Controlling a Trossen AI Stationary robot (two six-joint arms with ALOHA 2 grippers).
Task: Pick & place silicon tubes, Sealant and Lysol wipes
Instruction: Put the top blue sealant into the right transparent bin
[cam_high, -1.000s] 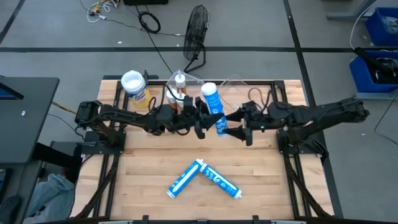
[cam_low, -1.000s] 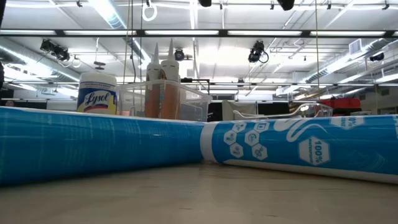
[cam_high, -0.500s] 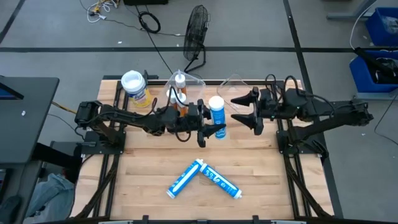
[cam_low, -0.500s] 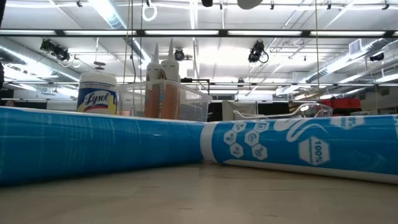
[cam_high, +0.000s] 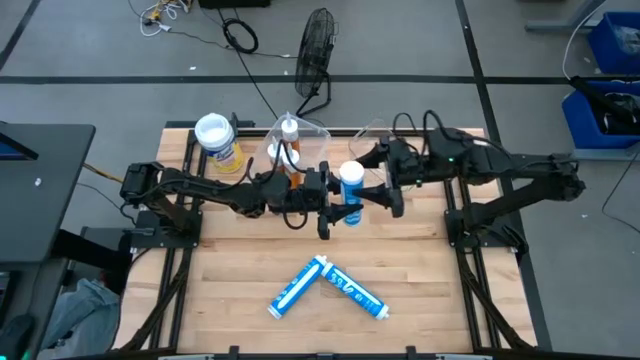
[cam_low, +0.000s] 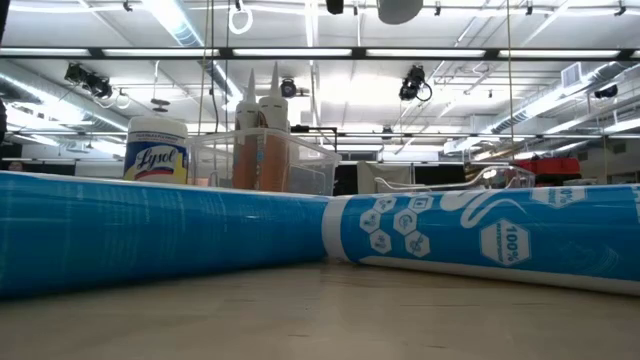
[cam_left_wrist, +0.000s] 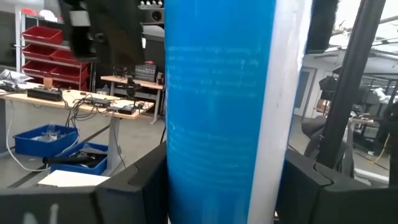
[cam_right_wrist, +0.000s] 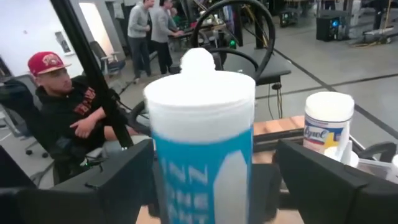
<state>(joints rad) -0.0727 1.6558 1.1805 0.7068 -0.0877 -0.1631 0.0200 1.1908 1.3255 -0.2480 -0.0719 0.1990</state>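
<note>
A blue-and-white sealant tube stands upright in the air over the table's middle, its white end up. My left gripper is shut on it. My right gripper is open beside the tube; in the right wrist view its fingers stand on either side of the white top with a gap showing. The yellow Lysol wipes canister stands at the far left and shows in the low view. Two more blue-and-white tubes lie on the table near the front. My left gripper pinches the tube's blue body between its two fingers, below the white top. The fingers come level from the table's left and lie across the tube. The tube stands upright and lifted clear; its lower end shows high above the table.
A clear bin with orange tubes stands at the far middle, just behind the held tube. A second clear bin is to its right. A person in a red cap sits beyond the table; others stand farther off.
The tube has gone from tilted to upright in my left gripper. My right gripper first drew back toward the table's right edge, open, then came back toward the tube's top.
</note>
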